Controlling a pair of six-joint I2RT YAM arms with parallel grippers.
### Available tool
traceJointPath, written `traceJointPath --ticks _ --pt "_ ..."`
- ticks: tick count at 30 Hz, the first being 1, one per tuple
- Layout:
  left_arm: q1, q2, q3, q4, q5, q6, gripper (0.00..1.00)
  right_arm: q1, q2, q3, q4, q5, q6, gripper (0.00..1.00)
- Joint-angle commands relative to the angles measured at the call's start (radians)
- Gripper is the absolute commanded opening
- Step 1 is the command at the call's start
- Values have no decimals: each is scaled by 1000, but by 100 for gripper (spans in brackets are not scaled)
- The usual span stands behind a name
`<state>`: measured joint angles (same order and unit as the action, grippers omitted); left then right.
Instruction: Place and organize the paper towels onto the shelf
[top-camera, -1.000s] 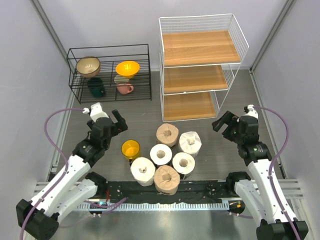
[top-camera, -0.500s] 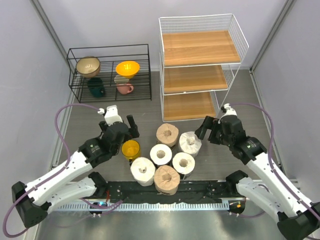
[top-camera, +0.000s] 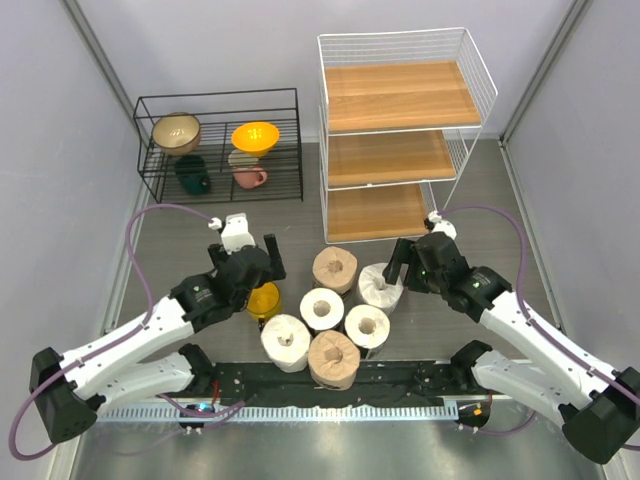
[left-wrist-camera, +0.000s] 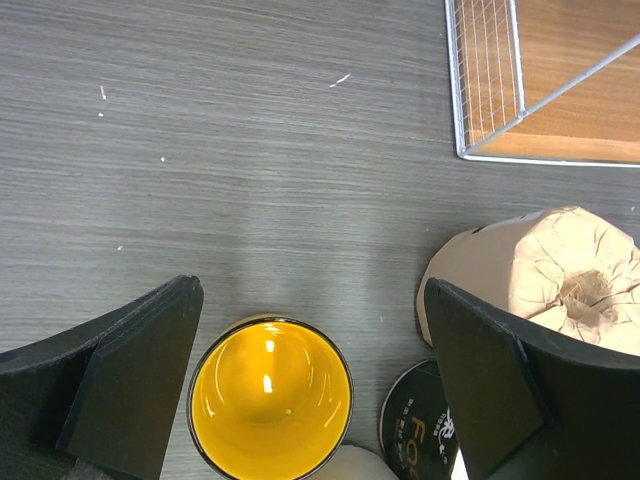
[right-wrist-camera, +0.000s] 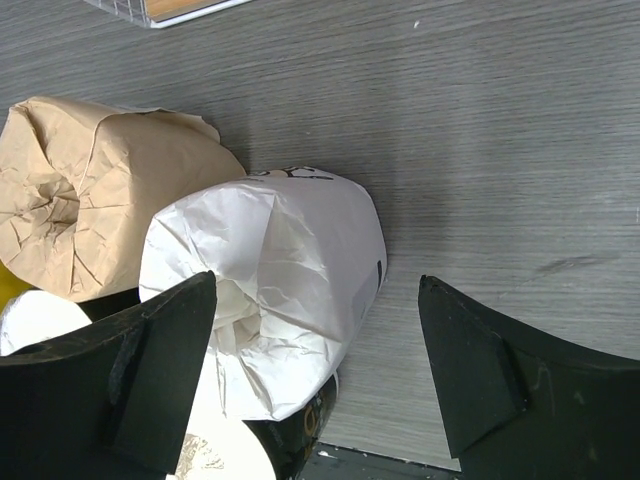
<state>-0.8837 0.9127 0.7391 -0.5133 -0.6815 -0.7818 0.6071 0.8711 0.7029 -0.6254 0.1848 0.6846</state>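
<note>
Six paper towels stand on end in a cluster in the top view: a brown roll (top-camera: 334, 268), a white-wrapped roll (top-camera: 380, 286), and white and beige rolls such as (top-camera: 322, 308) nearer the arms. The shelf (top-camera: 400, 130) stands behind them with bare boards. My left gripper (top-camera: 252, 270) is open above the yellow cup (top-camera: 262, 298); its wrist view shows the cup (left-wrist-camera: 268, 405) between the fingers and the brown roll (left-wrist-camera: 560, 280) at right. My right gripper (top-camera: 408, 268) is open over the white-wrapped roll (right-wrist-camera: 280, 280), which lies between its fingers, untouched.
A low black wire rack (top-camera: 220, 145) with bowls and mugs stands at the back left. A dark printed roll wrapper (left-wrist-camera: 415, 425) sits beside the cup. The shelf's bottom corner (left-wrist-camera: 490, 150) shows at the left wrist view's upper right. Grey walls close both sides.
Both arms have reached inward and down toward the cluster: the left gripper has moved right to above the yellow cup, and the right gripper has moved left to over the white-wrapped roll.
</note>
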Motion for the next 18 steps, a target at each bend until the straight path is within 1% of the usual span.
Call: traceJointPath --ticks 1,8,18 --pt "-6 -31 -6 42 -44 -5 100 14 -9 6 -3 27 15 87" --pt "-6 -41 -24 71 -49 -7 100 33 -6 -16 4 -28 24 84" --pt "-5 -35 -23 88 -43 6 100 71 40 -25 -19 -21 36 81"
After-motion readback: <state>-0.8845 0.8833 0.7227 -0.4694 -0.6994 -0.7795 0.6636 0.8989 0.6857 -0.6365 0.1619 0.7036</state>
